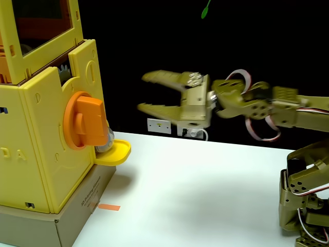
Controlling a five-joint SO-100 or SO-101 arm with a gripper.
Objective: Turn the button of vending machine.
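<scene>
**Arm drawing back from vending machine knob**

The gripper (140,92) is seen in the fixed view held in the air above the white table (205,175), its two olive fingers spread apart with nothing between them and pointed left. The arm (288,103) is stretched out level from its base at the right edge.

At the left, the yellow machine (41,149) is stood on a light brown cardboard box (77,216). The orange knob (85,121) is mounted on the machine's right-facing side, about halfway up, with its thick bar set roughly upright. Just below it, a rounded yellow tray lip (115,152) juts out, and a pale ball appears to be lodged where the lip meets the machine. Gear teeth can be made out above the knob, under the tinted window (41,23).

A clear gap is left between fingertips and knob, and the fingers sit slightly higher than it. The step in hand is judged to be the withdrawal; no contact is being made. For the next move, the fingers are to be drawn back right and lower, away from the knob, and closed empty.
</scene>
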